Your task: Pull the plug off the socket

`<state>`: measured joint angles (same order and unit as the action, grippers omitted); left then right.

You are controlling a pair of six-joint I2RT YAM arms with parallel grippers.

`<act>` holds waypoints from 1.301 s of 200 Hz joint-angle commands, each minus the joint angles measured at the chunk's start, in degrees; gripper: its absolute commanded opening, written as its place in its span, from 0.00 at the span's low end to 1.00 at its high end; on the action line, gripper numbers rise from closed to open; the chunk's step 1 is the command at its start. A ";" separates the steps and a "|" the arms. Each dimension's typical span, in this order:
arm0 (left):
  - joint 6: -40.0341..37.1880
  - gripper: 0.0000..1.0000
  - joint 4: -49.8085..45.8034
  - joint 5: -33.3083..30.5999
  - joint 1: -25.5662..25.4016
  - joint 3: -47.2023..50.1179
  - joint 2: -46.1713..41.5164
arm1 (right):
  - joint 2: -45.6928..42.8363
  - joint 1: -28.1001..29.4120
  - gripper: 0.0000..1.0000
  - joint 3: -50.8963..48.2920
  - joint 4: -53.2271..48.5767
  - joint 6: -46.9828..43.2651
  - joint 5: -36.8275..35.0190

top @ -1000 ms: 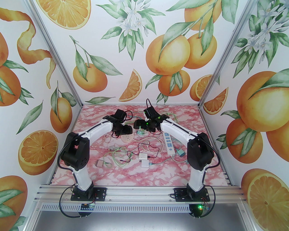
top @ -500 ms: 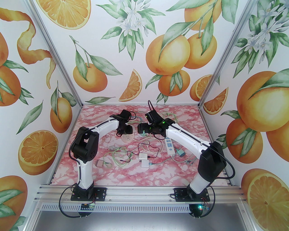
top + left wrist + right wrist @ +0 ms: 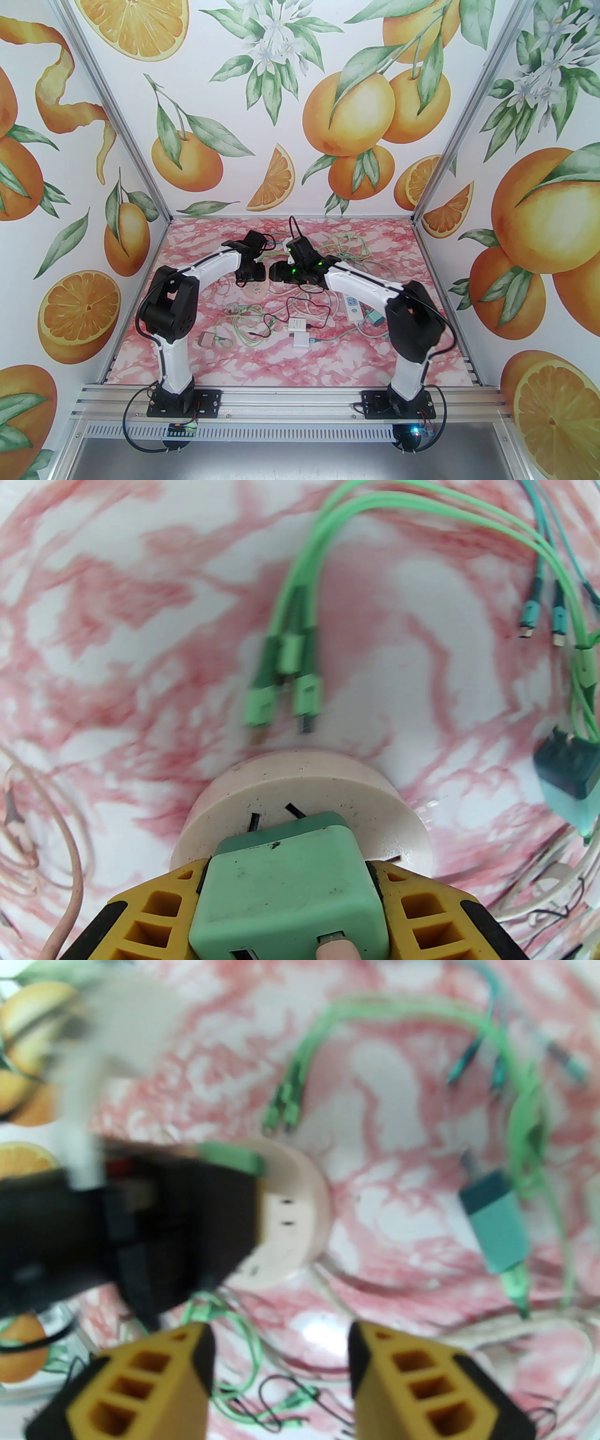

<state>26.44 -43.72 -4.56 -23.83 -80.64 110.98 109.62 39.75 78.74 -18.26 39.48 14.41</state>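
Observation:
The green plug sits in the round pale pink socket, which lies flat on the pink marbled table. My left gripper is shut on the plug, with one yellow finger pressed on each of its sides. A pink cable leaves the plug's back. From above, the left gripper stands over the socket. My right gripper hovers open just right of the socket, nothing between its fingers. The right wrist view is blurred.
A teal plug with a green cable lies right of the socket. Loose green cable ends lie just beyond it. A white power strip, white adapters and tangled cables cover the table's middle.
My right arm has swung left toward the socket and its jaws have narrowed. My left gripper has closed onto the green plug, and its arm has shifted slightly.

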 commanded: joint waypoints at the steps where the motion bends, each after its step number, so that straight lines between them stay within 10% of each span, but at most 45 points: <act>1: -0.91 0.47 -0.74 -0.63 0.98 0.49 -3.12 | 1.81 0.79 0.50 0.76 4.14 2.97 3.10; 77: 1.12 0.57 -3.43 1.24 1.33 -5.05 0.76 | 3.43 1.01 0.50 -0.17 4.00 2.88 2.65; 144: 1.36 0.37 -3.61 0.65 1.35 -4.01 2.77 | 7.45 1.22 0.43 2.85 5.43 3.32 4.37; 260: 1.08 0.37 -2.93 2.38 0.98 -3.47 2.45 | 18.12 -0.51 0.47 10.03 10.39 7.28 14.11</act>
<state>27.70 -46.26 -3.77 -22.57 -84.62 111.74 126.26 39.13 86.98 -13.41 44.45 24.23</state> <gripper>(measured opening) 0.445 0.469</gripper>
